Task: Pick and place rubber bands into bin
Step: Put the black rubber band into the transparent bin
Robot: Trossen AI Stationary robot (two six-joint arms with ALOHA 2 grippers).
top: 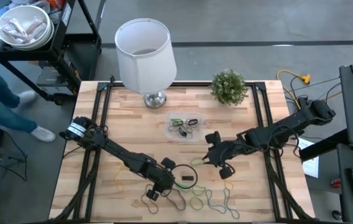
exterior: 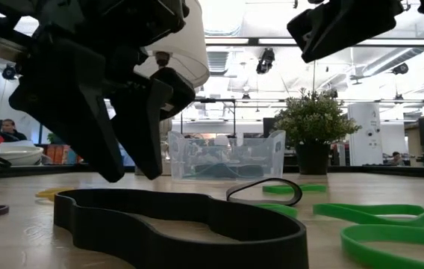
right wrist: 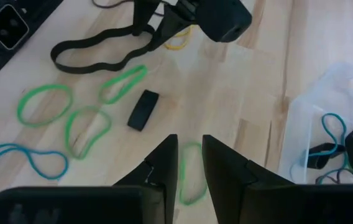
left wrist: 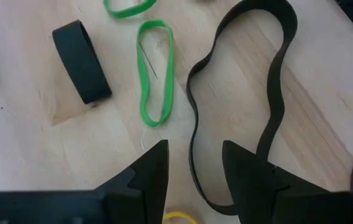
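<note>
Below, left tool (left wrist: 194, 163) over black band (left wrist: 238, 106).

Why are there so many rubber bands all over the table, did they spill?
Nothing looks broken. Loose rubber bands lie scattered on the wooden table, waiting to be picked up. A few already sit in the clear bin, which stands upright.

You've got the bin (top: 185, 129) mid-table, in front of the lamp (top: 145, 56); plant (top: 229, 86) to the lamp's right. Loose bands (top: 209, 198) lie along the near edge. L gripper (top: 159, 186) sits over them, R gripper (top: 217, 163) btwn bin and bands.
</note>
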